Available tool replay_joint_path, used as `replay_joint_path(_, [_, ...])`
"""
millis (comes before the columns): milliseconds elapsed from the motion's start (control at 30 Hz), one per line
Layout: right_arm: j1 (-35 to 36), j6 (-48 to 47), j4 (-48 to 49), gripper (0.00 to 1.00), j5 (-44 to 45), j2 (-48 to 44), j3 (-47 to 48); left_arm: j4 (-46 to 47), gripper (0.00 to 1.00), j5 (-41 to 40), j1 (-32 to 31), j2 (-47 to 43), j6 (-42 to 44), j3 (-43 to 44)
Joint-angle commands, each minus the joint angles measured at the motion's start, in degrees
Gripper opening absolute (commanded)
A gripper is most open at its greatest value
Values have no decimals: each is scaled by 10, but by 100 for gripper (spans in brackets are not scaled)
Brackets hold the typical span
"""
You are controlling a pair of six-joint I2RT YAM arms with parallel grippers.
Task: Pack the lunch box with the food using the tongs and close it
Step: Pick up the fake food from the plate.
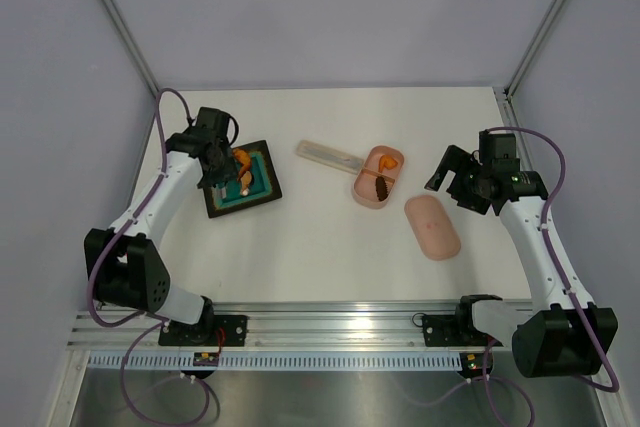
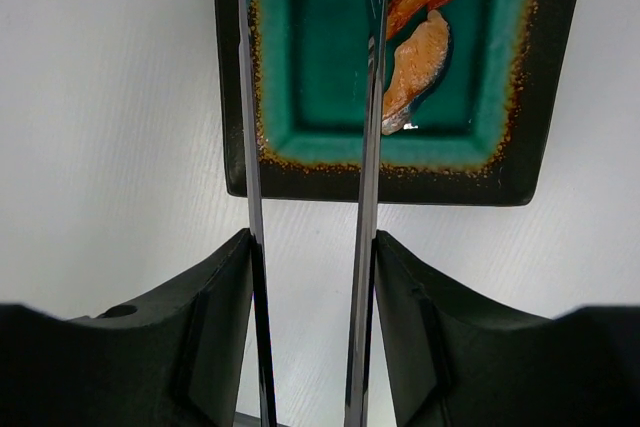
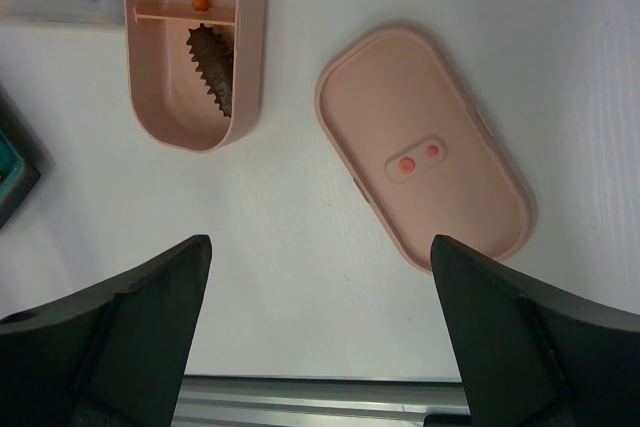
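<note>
Left wrist view: tongs (image 2: 364,227) clamped between the left fingers (image 2: 215,327), tips spread either side of the white food on the tray (image 2: 540,97), apparently to nip a piece. Lunch box (image 3: 160,97) sits open on the surface (image 3: 300,197), partly filled, lid (image 3: 425,147) just beside it. Right fingers (image 3: 150,297) gape wide apart above both, holding nothing, probably on standby for closing.

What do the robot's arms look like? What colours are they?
The left arm and the right arm are both made of white tube-shaped pieces with chunky black joints and black bases. A purple cable loops along each arm. The left tool and the right tool are black, each with two thick, wedge-shaped fingers.
</note>
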Motion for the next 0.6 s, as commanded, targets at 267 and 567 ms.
replay_joint_path(267, [1,-12,7,99,-20,-13,3,39,52,-11,12,18,11,10])
replay_joint_path(567, [1,-13,8,100,-21,-9,1,57,50,-2,14,39,11,-7])
